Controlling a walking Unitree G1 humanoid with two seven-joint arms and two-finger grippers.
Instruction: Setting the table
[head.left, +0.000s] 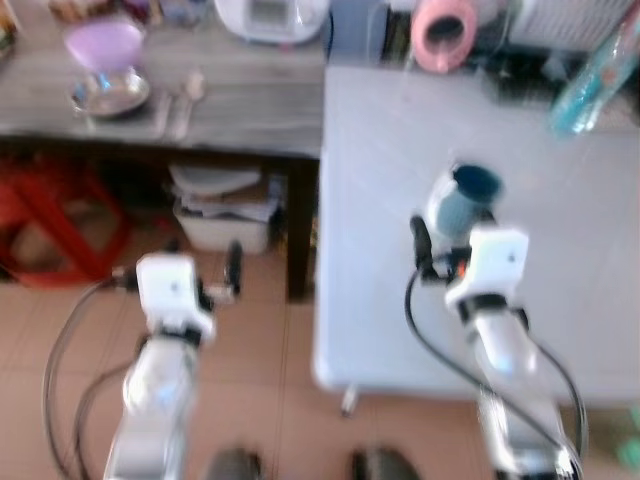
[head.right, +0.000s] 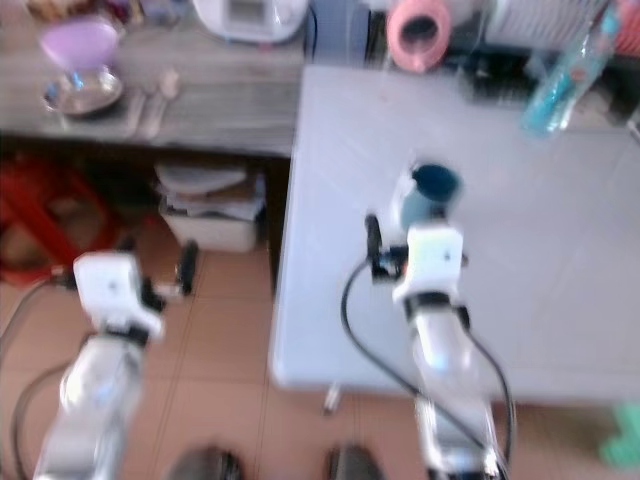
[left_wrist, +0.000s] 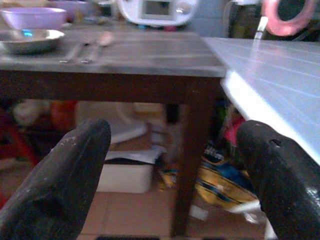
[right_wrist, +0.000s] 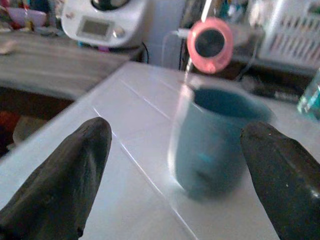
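Right end effector (right_wrist: 175, 165): fingers apart, positioned near the blue ceramic cup (right_wrist: 215, 137) on the white surface (head.left: 560, 290).
Left end effector (left_wrist: 175, 185): fingers apart, nothing held.

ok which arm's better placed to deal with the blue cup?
Right. The right gripper is open over the white table with the blue cup ahead of its fingertips. The left gripper hangs open over the floor, facing the wooden table's leg.
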